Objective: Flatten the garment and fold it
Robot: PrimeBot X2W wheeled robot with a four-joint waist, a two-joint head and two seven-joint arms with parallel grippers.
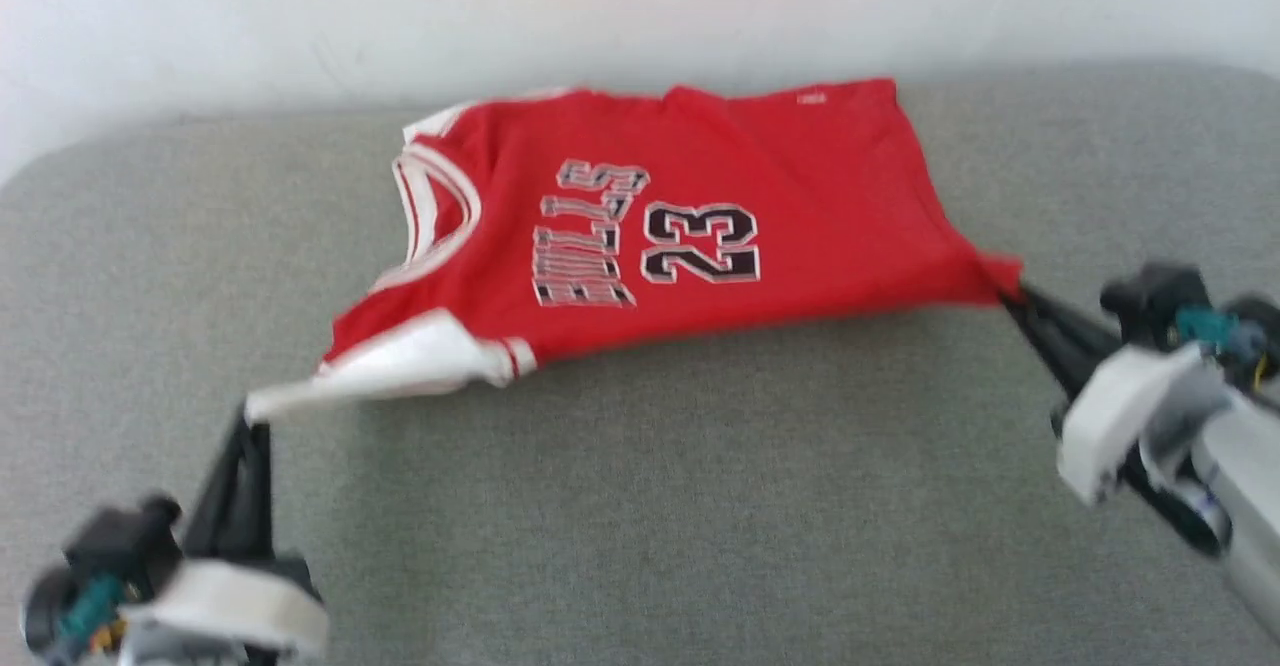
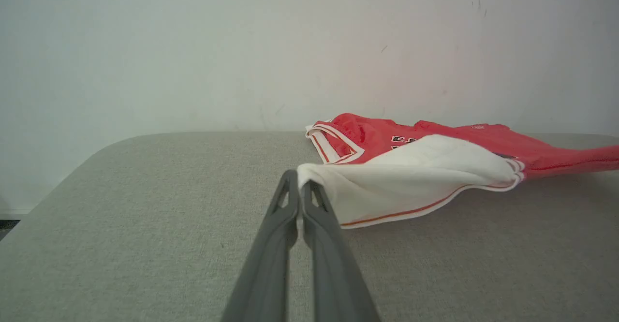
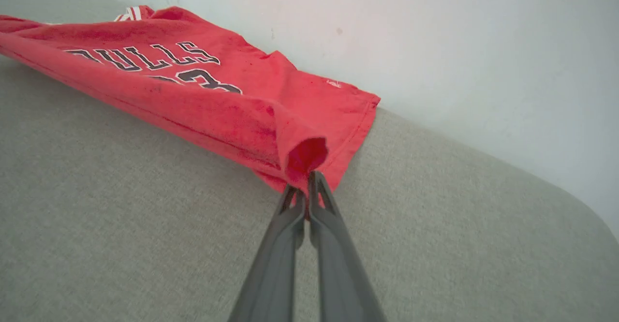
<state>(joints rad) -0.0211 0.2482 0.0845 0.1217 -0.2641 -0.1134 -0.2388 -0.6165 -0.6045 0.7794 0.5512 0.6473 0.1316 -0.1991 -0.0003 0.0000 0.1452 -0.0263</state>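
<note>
— Grippers?
— I've got left gripper [image 2: 299, 181] clamped tight on the garment [image 1: 700, 236] at its white sleeve tip, right gripper [image 3: 307, 184] pinching red hem corner.
— Garment pos?
— Front up, far side of grey pad [image 1: 700, 506], near edge lifted off pad.

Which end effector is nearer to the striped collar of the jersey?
Left. The left end effector grips the white sleeve beside the collar; the right end effector grips the near hem corner, far from the collar.

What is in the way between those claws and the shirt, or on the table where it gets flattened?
Nothing visible. The left gripper is shut on the white sleeve of the shirt, the right gripper on its red hem corner, and no other object lies on the table around it.
</note>
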